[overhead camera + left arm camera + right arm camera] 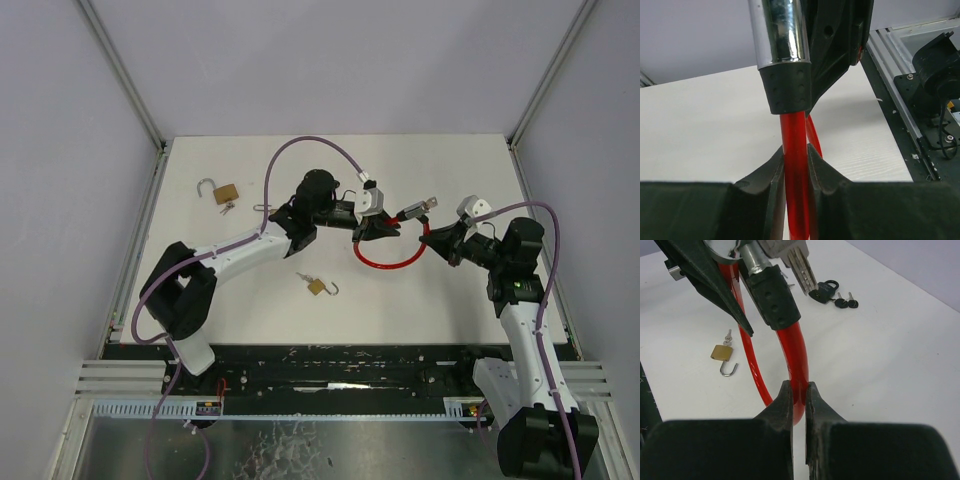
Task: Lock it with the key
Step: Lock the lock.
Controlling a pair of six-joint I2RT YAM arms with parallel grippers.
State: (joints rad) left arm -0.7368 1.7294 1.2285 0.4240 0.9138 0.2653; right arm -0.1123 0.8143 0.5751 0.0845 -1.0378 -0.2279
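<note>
One red cable lock (392,262), loop held over the counter (250,300) between both arms, keys (799,267) at its chrome-and-black end. Grip: left fingers (782,162) pinched shut on the cable just below the black collar; right fingers (787,400) pinched shut on the loop's other side. Two brass padlocks on the counter, shackles open: far-left padlock (228,191), centre padlock (318,287).
</note>
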